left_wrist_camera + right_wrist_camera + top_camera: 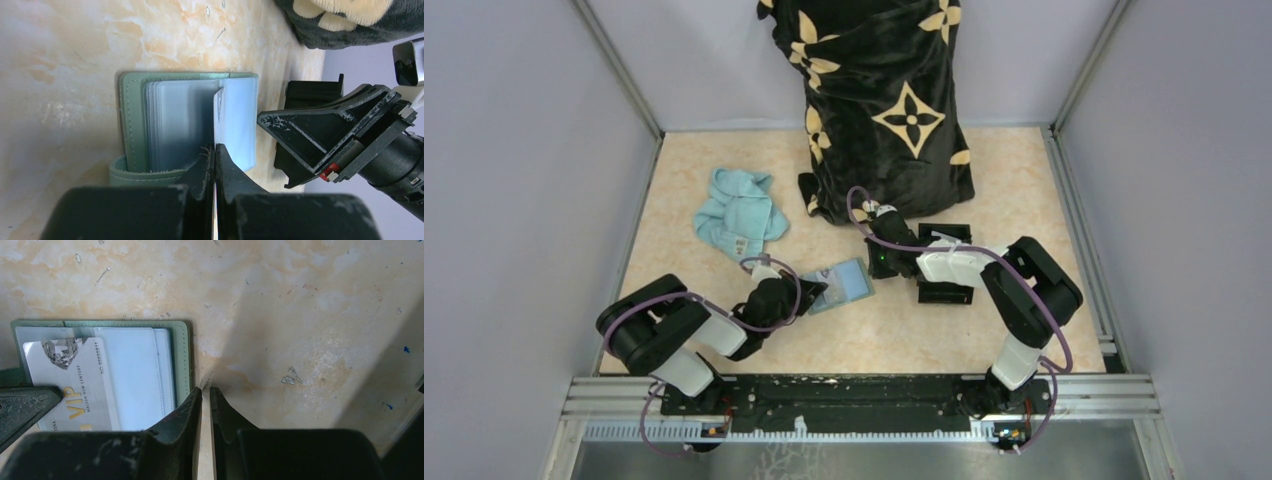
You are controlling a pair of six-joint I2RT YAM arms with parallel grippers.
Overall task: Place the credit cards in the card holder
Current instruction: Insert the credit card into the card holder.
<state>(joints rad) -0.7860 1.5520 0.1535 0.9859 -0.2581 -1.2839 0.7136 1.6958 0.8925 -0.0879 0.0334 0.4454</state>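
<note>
Here the left gripper has its jaws pressed together on a pale silvery credit card marked VIP. The card lies over the clear sleeves of the open green card holder. The right gripper sits just beside the card holder's opposite edge, jaws a slit apart. Whether they pinch anything I cannot tell. A black box stands near the card holder, behind that gripper.
</note>
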